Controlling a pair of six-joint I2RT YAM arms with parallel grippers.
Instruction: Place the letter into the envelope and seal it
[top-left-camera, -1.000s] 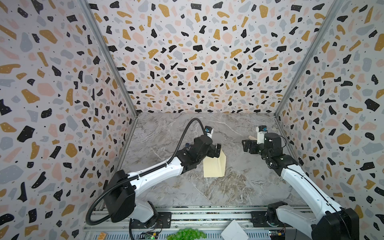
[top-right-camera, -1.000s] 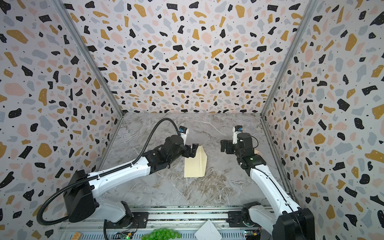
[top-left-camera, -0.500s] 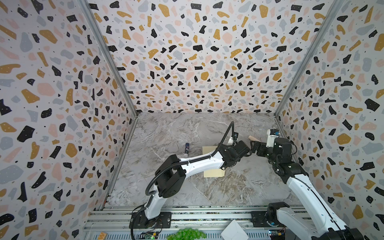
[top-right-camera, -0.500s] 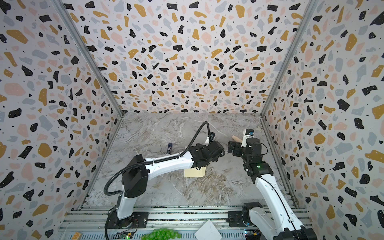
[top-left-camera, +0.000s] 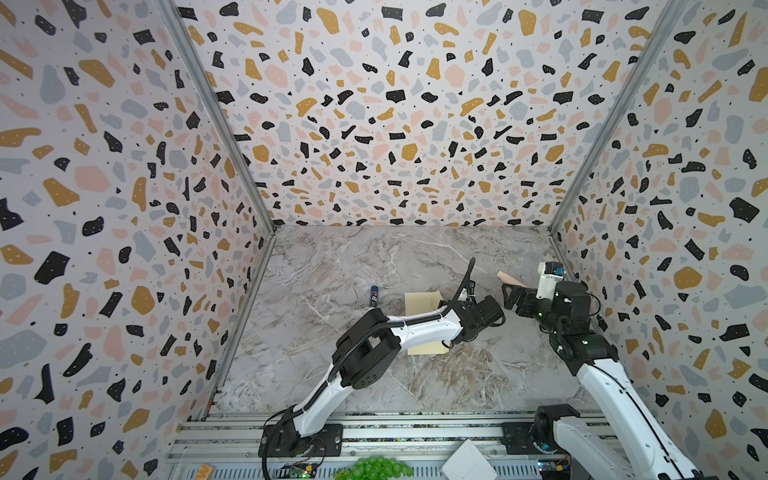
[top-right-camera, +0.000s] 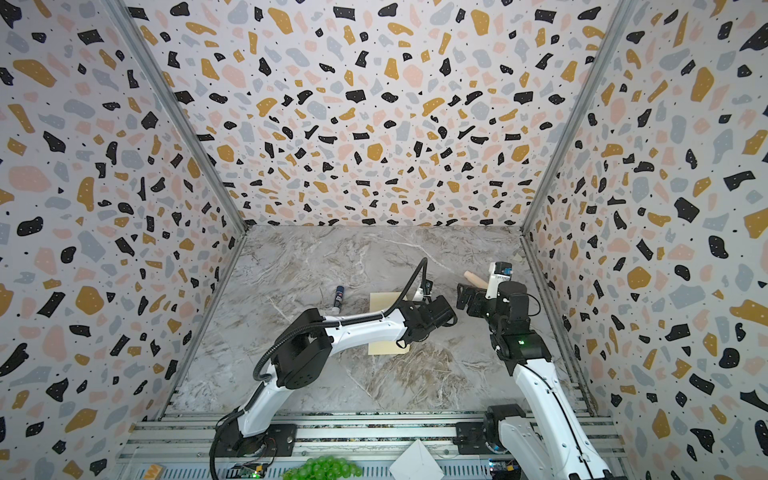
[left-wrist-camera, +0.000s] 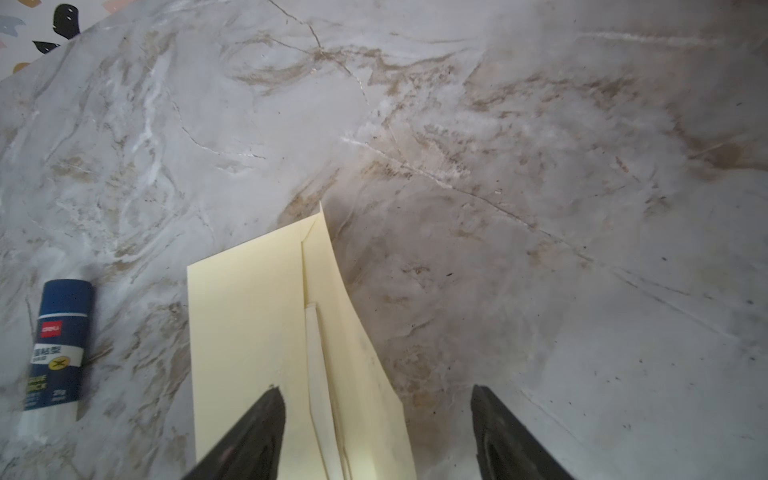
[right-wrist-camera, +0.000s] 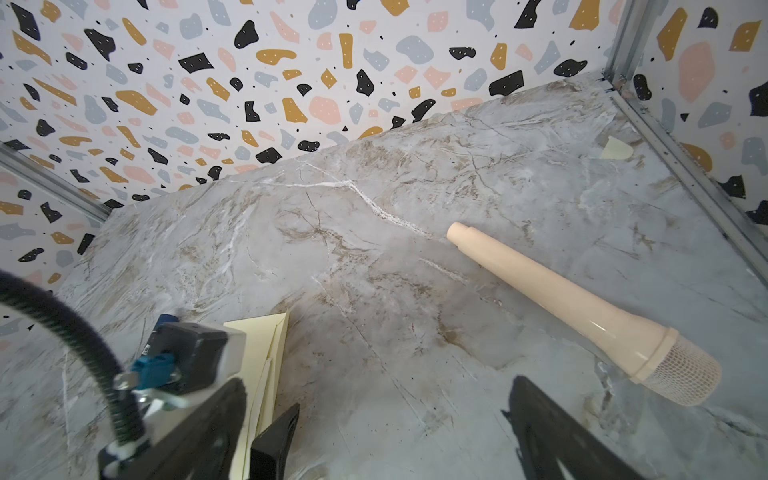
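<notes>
lying flat, the envelope (left-wrist-camera: 249, 332) shows a paler strip (left-wrist-camera: 318, 365) under its flap (left-wrist-camera: 353, 328); left claw (left-wrist-camera: 374, 390) and right claw (right-wrist-camera: 405, 392) gape empty.

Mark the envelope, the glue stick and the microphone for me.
envelope (left-wrist-camera: 249, 332): left wrist view, on its flat cream face.
glue stick (left-wrist-camera: 56, 357): left wrist view, on its label.
microphone (right-wrist-camera: 552, 303): right wrist view, on the middle of its handle.

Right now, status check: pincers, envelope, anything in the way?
Left pincer open over envelope, no grip. Right pincer open, empty. Envelope on table, one edge lifted; letter not seen. Glue stick, microphone lie apart from it.
</notes>
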